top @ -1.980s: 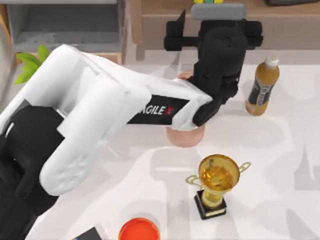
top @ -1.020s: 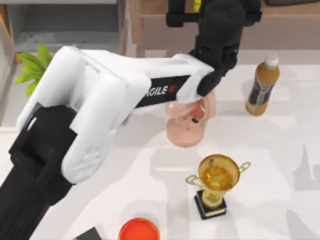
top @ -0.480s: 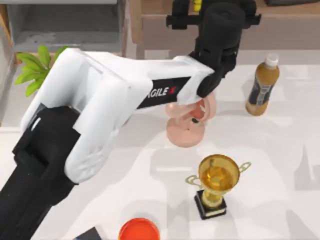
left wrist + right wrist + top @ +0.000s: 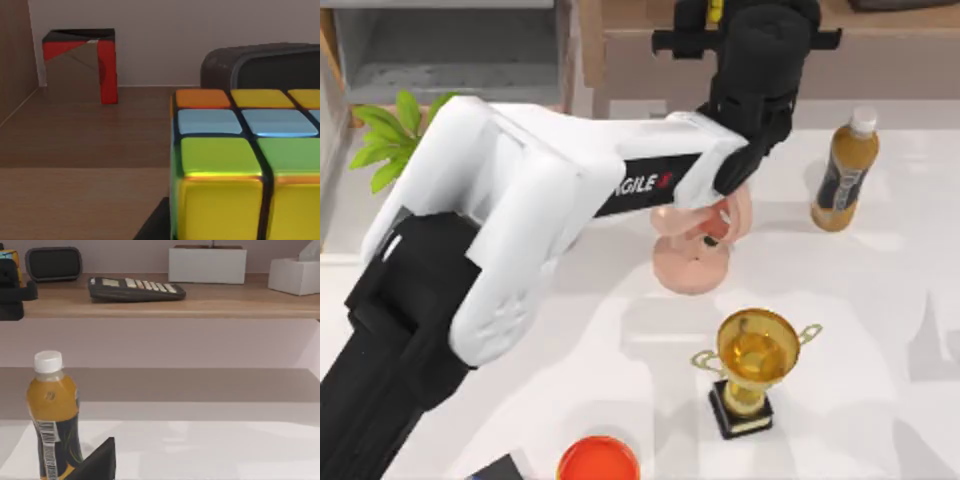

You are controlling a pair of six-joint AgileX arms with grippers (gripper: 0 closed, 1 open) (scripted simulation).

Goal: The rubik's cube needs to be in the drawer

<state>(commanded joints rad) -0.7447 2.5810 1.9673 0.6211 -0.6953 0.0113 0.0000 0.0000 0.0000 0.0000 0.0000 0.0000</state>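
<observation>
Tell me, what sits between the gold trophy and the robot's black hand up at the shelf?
In the top view, a pink desk fan sits between the trophy and the left hand.

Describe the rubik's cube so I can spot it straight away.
Start at the long brown wooden shelf along the table's far edge in the top view. The left gripper reaches onto it, in front of a dark grey rounded box. The rubik's cube sits right there: the one small block tiled orange, blue, green and yellow with black grid lines.

The rubik's cube (image 4: 245,170) is cut off by the left wrist view's edge.
</observation>
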